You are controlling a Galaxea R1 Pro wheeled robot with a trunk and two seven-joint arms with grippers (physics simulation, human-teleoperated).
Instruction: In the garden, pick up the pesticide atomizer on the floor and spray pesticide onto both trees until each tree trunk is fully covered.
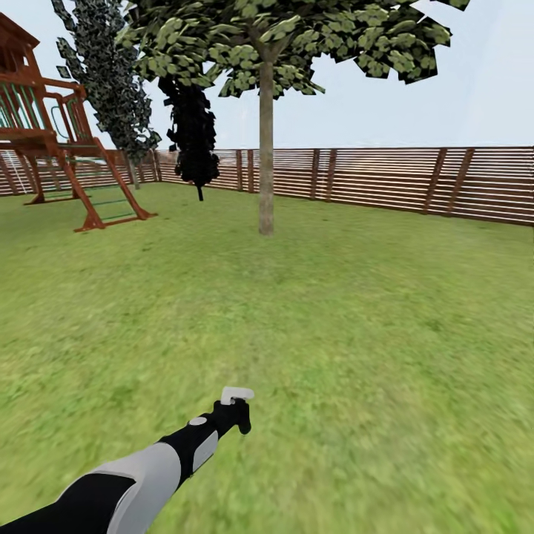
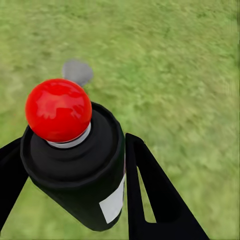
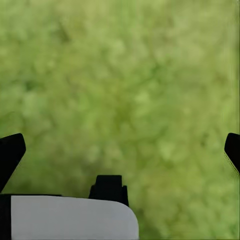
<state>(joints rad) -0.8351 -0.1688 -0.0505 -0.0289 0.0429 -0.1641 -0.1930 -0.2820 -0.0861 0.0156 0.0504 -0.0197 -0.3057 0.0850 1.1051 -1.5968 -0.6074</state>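
Left pincer (image 2: 75,200) clamped round pesticide atomizer (image 2: 80,170), above lawn (image 2: 175,75)

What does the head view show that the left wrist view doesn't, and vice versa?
Head view alone: the tree with its trunk, the slatted fence, the wooden playset, and the left arm reaching forward.

Left wrist view alone: a red ball-shaped cap on the bottle's end, its whitish label, and black fingers on both sides of the body.

Both: the pesticide atomizer held in the left end effector, over the lawn.
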